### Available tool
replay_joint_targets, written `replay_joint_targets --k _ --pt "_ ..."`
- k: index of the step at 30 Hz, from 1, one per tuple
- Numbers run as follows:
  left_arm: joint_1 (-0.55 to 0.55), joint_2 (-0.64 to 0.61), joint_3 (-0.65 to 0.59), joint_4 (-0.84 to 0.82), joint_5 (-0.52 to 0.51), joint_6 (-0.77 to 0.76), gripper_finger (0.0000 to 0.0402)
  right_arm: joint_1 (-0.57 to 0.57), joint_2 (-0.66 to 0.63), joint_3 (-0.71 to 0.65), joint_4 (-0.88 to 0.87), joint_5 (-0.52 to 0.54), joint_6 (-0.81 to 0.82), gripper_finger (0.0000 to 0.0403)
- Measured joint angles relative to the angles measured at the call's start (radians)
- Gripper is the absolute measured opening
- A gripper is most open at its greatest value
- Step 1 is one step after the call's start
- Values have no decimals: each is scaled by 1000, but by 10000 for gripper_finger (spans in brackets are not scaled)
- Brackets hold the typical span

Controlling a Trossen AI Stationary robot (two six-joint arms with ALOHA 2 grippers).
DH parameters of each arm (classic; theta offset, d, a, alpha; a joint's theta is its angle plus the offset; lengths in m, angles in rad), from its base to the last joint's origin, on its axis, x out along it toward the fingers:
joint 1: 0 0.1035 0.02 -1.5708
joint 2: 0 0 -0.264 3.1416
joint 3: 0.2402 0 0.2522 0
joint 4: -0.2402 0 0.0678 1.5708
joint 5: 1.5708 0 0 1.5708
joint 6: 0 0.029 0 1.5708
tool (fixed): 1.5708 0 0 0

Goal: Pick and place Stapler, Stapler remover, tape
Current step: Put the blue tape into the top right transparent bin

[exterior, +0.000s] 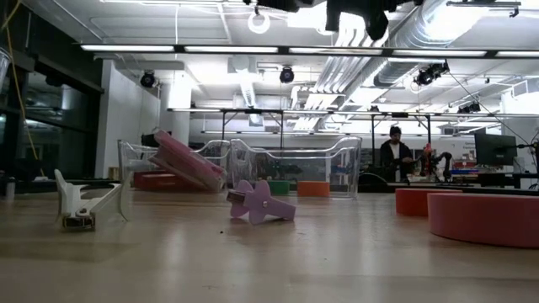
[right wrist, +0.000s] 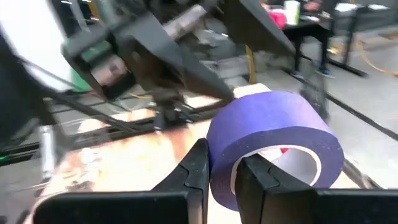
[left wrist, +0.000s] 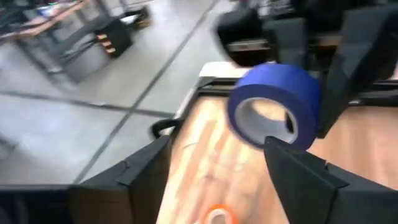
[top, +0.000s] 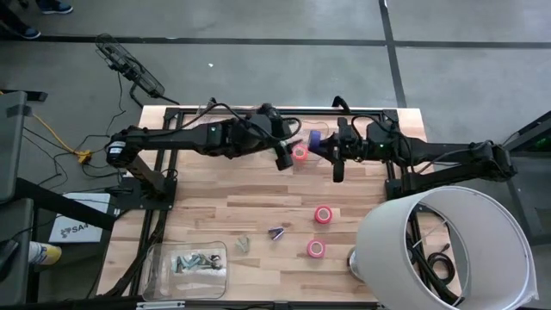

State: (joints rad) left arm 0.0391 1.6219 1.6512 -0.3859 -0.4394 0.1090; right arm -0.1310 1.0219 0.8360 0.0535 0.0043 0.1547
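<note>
Both arms are reaching in over the far part of the tabletop, meeting near its middle. The right gripper is carrying a purple tape roll in the air, its two fingers pinched on the roll's wall, one inside the ring and one outside. From above, that roll is showing as a small blue-purple spot between the two wrists, at the far edge of the wood.

The left gripper is hanging just beside it with its fingers spread apart and nothing between them; in its own camera the purple roll is floating just beyond the fingertips, gripped by the other arm.

A red-pink roll is lying just under the left gripper's tip. Two more red-pink rolls are sitting nearer the front, one mid-table and one closer to the edge. Between them and the clear plastic bin at the front left corner, a purple staple remover and a pale one are resting on the wood, apart from each other. In the level view the purple remover and the white one are standing on the boards. A white lampshade is crowding the front right corner.
</note>
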Motion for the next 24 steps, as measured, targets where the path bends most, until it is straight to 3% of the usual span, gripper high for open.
replay_joint_targets --k 6,11,16,24 --pt "0 -75 0 -139 -152 -42 272 -9 74 0 -27 123 106 37" --pt "0 -122 0 -233 -233 -46 273 -54 188 0 -20 149 279 37" --pt "0 -180 2 -312 -273 -53 273 -107 295 0 6 151 410 37" --pt "0 -258 0 -470 -280 -74 273 -180 468 1 192 149 587 37"
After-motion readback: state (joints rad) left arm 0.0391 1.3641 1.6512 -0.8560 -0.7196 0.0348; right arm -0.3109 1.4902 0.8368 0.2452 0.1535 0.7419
